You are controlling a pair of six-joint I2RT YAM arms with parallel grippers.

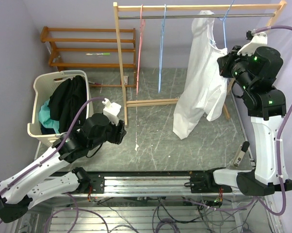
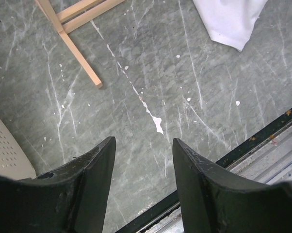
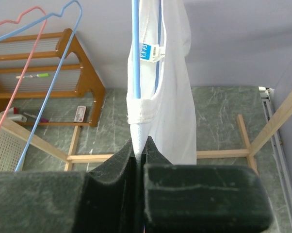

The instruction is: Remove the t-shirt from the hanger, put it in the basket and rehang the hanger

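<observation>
The left arm (image 1: 39,174) and right arm (image 1: 263,141) are white tubes with black joints and a purple cable (image 1: 283,160) each. Their black bases sit by the ends of the metal rail (image 1: 146,180). The left gripper (image 2: 143,143) has thick, scuffed black fingers (image 2: 90,187).

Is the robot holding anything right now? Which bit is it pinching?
The right claw is shut on the white t-shirt, pinching its hemmed edge where it wraps the blue hanger. The left claw is open and empty.

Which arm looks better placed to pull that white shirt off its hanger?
Right: the right gripper is pinched on the t-shirt beside the blue hanger; the left gripper hangs open over the tabletop, away.
</observation>
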